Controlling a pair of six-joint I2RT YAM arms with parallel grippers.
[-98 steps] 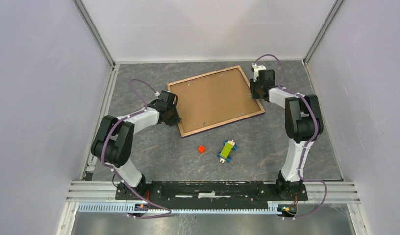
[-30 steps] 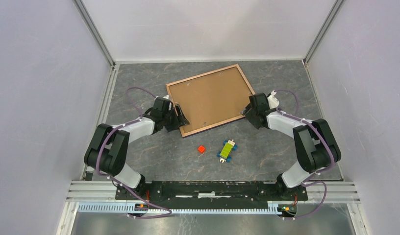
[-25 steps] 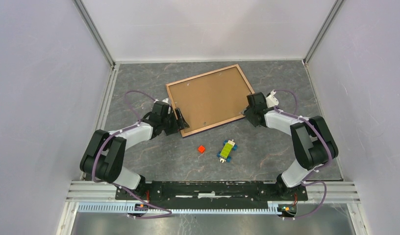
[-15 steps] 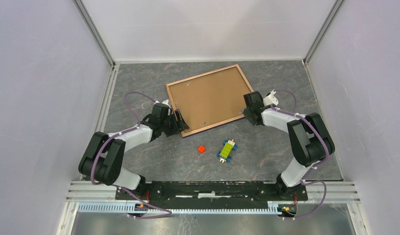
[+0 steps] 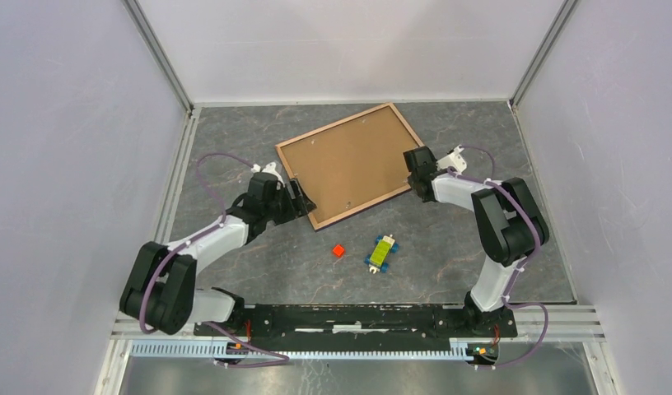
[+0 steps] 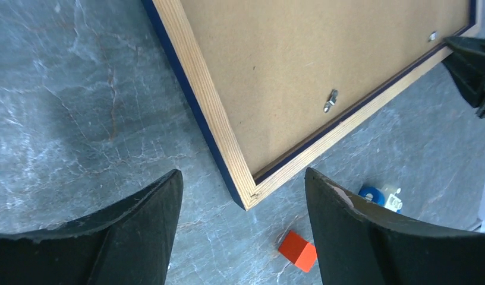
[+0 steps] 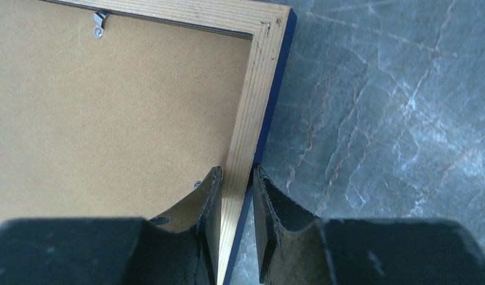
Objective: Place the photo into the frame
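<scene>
Frame lies flat on the table, back side up, in the far middle, long axis running roughly 8 to 2 o'clock. Brown backing board sits inside the rim. Photo not visible in any view, so I cannot say whether it is under the board.

Right end effector: at the frame's 3 o'clock rail, fingers against both sides of it, clamped as far as the wrist view shows.

Left end effector: fingers well apart, hovering at the 7 o'clock corner, touching nothing.

Red block and small blue-green toy lie toward 6 o'clock, apart from the frame.

Handling, judged: frame looks stiff, light and thin, and sits low, so there is little edge to catch. Grip the wood rails near corners, not the board. A one-sided lift would likely pivot or slide on the smooth table, so I would support opposite rails. Small turn clips probably need care.
</scene>
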